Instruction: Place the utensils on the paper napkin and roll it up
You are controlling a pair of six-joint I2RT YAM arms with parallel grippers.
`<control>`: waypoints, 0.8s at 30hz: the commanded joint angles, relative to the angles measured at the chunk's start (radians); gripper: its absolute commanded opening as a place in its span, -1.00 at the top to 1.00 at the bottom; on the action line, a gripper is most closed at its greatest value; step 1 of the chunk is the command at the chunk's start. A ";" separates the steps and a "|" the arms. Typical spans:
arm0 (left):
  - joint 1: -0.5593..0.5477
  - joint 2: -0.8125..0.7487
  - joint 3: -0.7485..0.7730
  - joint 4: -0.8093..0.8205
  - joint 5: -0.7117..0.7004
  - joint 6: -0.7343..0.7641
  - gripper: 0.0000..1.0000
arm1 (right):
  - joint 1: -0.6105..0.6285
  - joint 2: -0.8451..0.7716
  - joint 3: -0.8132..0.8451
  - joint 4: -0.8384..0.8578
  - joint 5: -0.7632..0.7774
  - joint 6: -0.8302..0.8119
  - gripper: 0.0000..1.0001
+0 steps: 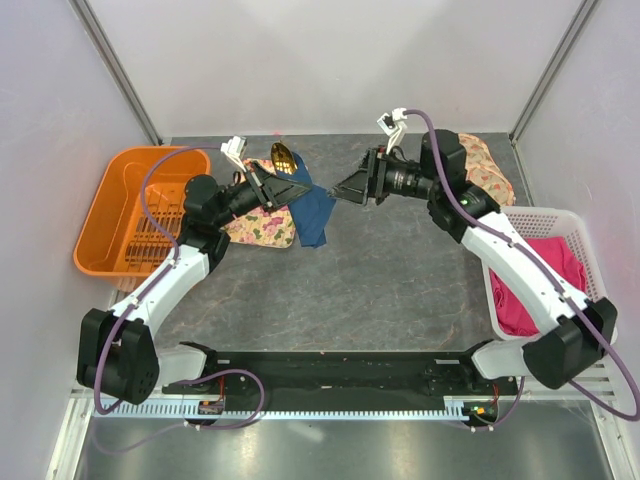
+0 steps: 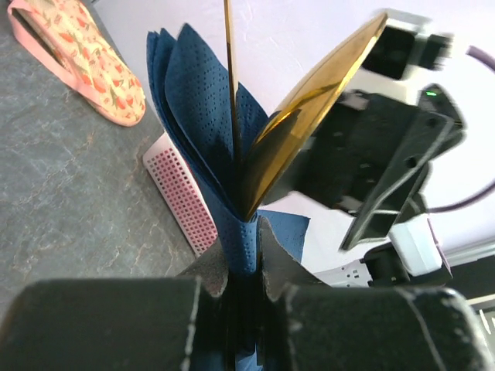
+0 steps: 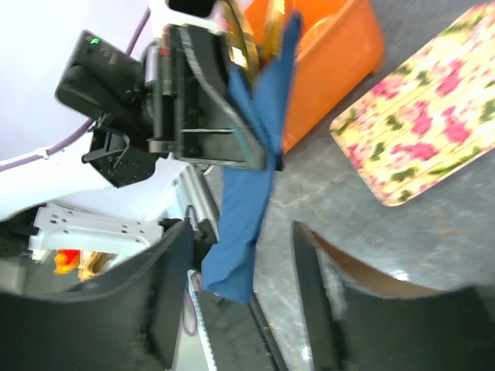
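My left gripper (image 1: pixel 298 189) is shut on the navy-blue paper napkin (image 1: pixel 316 212), bunched round the gold utensils, and holds the bundle above the floral tray's right end. In the left wrist view the gripper (image 2: pixel 244 236) pinches the napkin (image 2: pixel 193 108); a gold spoon bowl (image 2: pixel 309 116) and a thin gold handle (image 2: pixel 230 69) stick out of it. The spoon (image 1: pixel 283 156) points to the far side. My right gripper (image 1: pixel 342 192) is open, just right of the napkin. In the right wrist view its gripper (image 3: pixel 240 232) has its jaws on either side of the napkin's hanging tail (image 3: pixel 246 193).
The floral tray (image 1: pixel 262 228) lies under the left gripper and shows in the right wrist view (image 3: pixel 425 116). An orange basket (image 1: pixel 130 210) stands at the left. A white basket (image 1: pixel 555 225) with pink cloth (image 1: pixel 520 300) stands at the right. A floral pad (image 1: pixel 485 165) lies at the back right.
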 commanded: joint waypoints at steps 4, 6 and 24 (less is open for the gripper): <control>0.004 -0.007 0.029 -0.018 -0.043 0.053 0.96 | 0.007 -0.071 0.110 -0.123 0.059 -0.136 0.37; 0.004 -0.009 0.032 -0.021 -0.045 0.054 0.96 | 0.020 -0.063 0.115 -0.119 0.052 -0.131 0.48; 0.000 -0.021 0.037 0.019 0.000 0.019 0.96 | 0.087 0.050 0.046 -0.116 0.072 -0.165 0.17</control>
